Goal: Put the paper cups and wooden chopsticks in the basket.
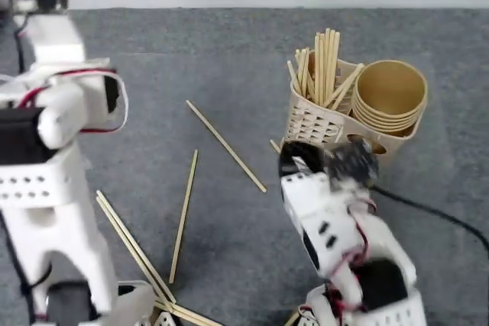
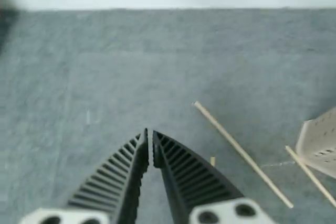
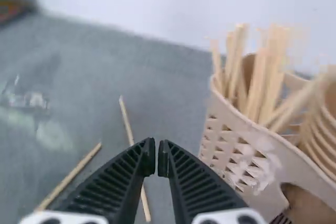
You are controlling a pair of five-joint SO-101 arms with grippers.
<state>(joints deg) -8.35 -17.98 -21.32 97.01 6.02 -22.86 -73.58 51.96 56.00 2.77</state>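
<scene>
A beige slotted basket (image 1: 317,124) stands right of centre on the grey mat, holding several upright wooden chopsticks (image 1: 325,66) and a stack of paper cups (image 1: 390,97). Loose chopsticks lie on the mat: one diagonal (image 1: 225,145), one nearly upright in the picture (image 1: 183,215), and a pair (image 1: 134,246) by the left arm's base. My right gripper (image 3: 156,150) is shut and empty, close in front of the basket (image 3: 247,150), above a loose chopstick (image 3: 131,145). My left gripper (image 2: 148,136) is shut and empty over bare mat, with a chopstick (image 2: 241,153) off to its side.
The white left arm (image 1: 53,127) fills the left edge of the table, and the right arm (image 1: 336,219) rises from the front edge below the basket. A black cable (image 1: 435,215) runs across the mat at the right. A pale wall borders the far side.
</scene>
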